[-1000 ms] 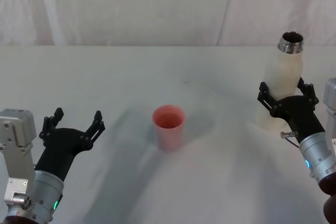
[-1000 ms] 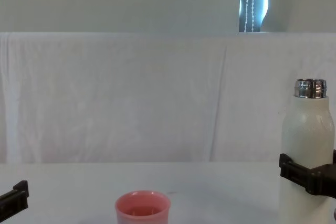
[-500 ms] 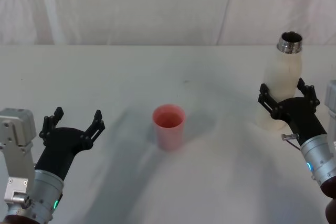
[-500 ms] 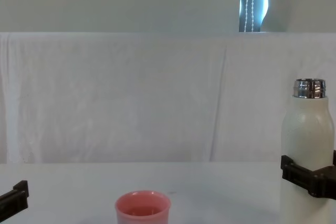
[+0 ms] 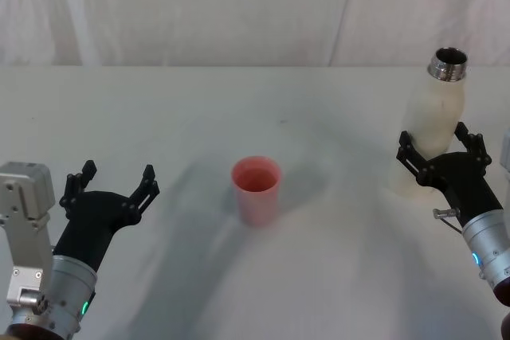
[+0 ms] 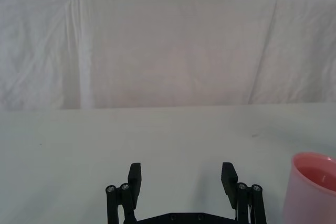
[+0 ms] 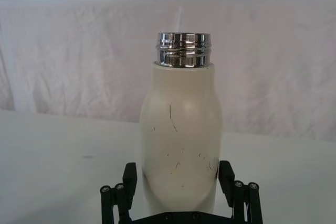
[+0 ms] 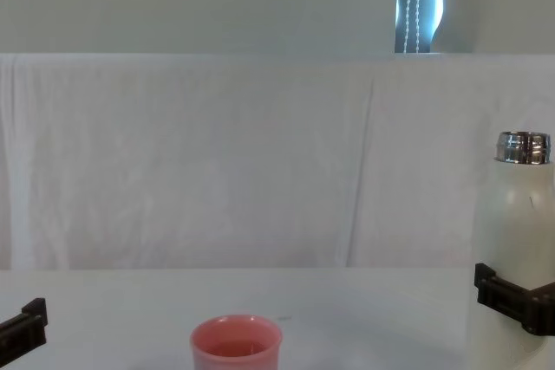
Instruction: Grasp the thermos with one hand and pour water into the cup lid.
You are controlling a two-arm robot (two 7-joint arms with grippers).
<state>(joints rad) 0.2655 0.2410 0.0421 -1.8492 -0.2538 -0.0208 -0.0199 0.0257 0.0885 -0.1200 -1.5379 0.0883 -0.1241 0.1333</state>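
A pale, cloth-covered table (image 5: 239, 117) is spreading across the whole workspace, backed by a hanging white sheet. On its right side the tall cream-white thermos with rounded shoulders and a shiny threaded steel neck (image 5: 434, 121) is standing upright and uncapped, and the black two-fingered right gripper on its silver-grey arm (image 5: 443, 154) is sitting around the lower body, one finger on each flank. Compared with a second ago, the bottle is now showing a little farther toward the robot's right and its steel mouth at about the same height; whether the base is actually clearing the table is hard to say, since the gripper is hiding it. From the right wrist view the fingers are flanking the thermos (image 7: 181, 140) closely, still open around it. That suggests the grasp is not yet made and closing on the thermos is the step ahead, with no tilt yet. The black left gripper (image 5: 111, 185) is idling low at the robot's left, fingers spread wide and holding nothing. The small round pink cup lid with smooth plastic-looking walls (image 5: 256, 189) is waiting near the table's middle, well apart from the thermos.
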